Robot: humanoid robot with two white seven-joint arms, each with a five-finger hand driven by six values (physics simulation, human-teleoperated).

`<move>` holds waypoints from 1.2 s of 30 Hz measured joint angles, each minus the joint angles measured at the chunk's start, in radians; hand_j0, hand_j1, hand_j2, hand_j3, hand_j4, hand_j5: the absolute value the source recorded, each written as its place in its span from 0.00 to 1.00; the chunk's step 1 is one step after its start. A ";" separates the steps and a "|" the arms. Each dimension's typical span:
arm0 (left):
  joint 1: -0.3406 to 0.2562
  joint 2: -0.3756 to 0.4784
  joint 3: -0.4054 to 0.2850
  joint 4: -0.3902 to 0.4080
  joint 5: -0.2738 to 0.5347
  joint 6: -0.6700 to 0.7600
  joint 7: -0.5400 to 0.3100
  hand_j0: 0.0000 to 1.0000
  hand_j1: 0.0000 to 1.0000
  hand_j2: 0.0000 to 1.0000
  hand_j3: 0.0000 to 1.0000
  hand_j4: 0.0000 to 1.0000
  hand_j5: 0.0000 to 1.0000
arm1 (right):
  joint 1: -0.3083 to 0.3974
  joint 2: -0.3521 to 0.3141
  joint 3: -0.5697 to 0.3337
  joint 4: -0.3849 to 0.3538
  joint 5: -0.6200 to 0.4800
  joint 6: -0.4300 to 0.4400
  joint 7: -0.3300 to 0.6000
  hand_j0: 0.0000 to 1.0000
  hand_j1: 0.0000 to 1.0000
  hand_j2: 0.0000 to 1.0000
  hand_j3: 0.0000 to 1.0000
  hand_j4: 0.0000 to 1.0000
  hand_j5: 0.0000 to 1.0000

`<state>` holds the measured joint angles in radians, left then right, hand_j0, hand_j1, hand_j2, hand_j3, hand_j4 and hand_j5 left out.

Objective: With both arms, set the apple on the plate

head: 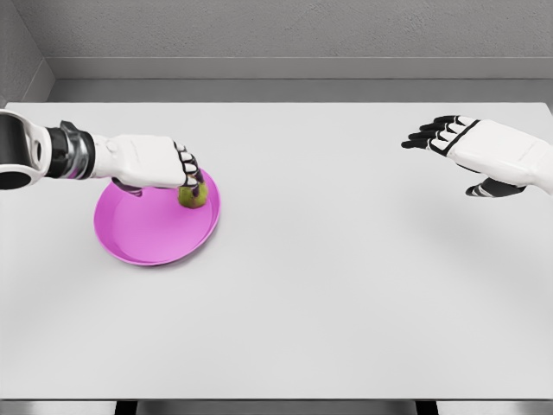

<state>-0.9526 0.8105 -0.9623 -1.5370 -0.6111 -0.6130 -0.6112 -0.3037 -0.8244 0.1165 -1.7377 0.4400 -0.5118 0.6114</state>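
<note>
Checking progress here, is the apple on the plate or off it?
On it: the apple sits inside the pink plate near its far right rim, left hand fingers around it.

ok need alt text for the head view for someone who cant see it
The robot's left hand closes its fingers around a small green apple at the upper right edge of a pink plate on a white table. The right hand hovers open, far to the right, holding nothing.

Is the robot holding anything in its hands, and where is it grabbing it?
The left hand holds the apple by its top, fingers curled over it, above the plate. The right hand holds nothing.
</note>
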 measured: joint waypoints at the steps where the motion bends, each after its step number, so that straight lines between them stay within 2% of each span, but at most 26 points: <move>1: 0.000 0.001 0.000 0.000 -0.001 0.000 0.000 1.00 1.00 1.00 1.00 1.00 1.00 | 0.000 0.000 0.000 0.000 0.000 0.000 0.000 1.00 1.00 1.00 1.00 1.00 1.00; 5: 0.002 0.004 0.007 0.001 0.001 0.000 0.000 1.00 1.00 1.00 1.00 1.00 1.00 | 0.000 0.000 -0.001 0.000 0.000 0.000 0.000 1.00 1.00 1.00 1.00 1.00 1.00; 7: 0.066 0.013 0.043 0.004 0.027 -0.001 0.000 1.00 1.00 1.00 1.00 1.00 1.00 | 0.000 0.000 -0.001 0.000 0.000 0.000 0.000 1.00 1.00 1.00 1.00 1.00 1.00; 9: 0.138 0.035 0.106 0.007 0.103 -0.001 0.000 1.00 1.00 1.00 1.00 1.00 1.00 | 0.000 0.000 -0.001 0.000 0.000 0.000 0.000 1.00 1.00 1.00 1.00 1.00 1.00; 13: 0.153 0.065 0.188 0.027 0.231 0.000 0.000 1.00 1.00 1.00 1.00 1.00 1.00 | 0.000 0.000 -0.001 0.000 0.000 0.000 0.000 1.00 1.00 1.00 1.00 1.00 1.00; 17: 0.210 0.075 0.247 0.050 0.312 -0.001 0.000 1.00 1.00 1.00 1.00 1.00 1.00 | 0.002 0.000 -0.001 -0.001 0.000 0.000 0.000 1.00 1.00 1.00 1.00 1.00 1.00; 22: 0.356 0.077 0.383 0.093 0.372 -0.002 0.000 1.00 1.00 1.00 1.00 1.00 1.00 | 0.008 -0.001 -0.002 -0.005 0.000 0.000 0.000 1.00 1.00 1.00 1.00 1.00 1.00; 27: 0.370 0.078 0.462 0.151 0.412 -0.001 0.000 1.00 1.00 1.00 1.00 1.00 1.00 | 0.021 -0.001 -0.013 -0.007 0.000 0.000 0.000 1.00 1.00 1.00 1.00 1.00 1.00; 36: 0.371 0.075 0.482 0.180 0.426 -0.001 0.000 1.00 1.00 1.00 1.00 1.00 1.00 | 0.023 -0.002 -0.022 -0.008 0.000 0.000 0.000 1.00 1.00 1.00 1.00 1.00 1.00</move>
<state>-0.5814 0.8859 -0.4801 -1.3568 -0.1852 -0.6136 -0.6113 -0.2807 -0.8259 0.0948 -1.7460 0.4400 -0.5118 0.6114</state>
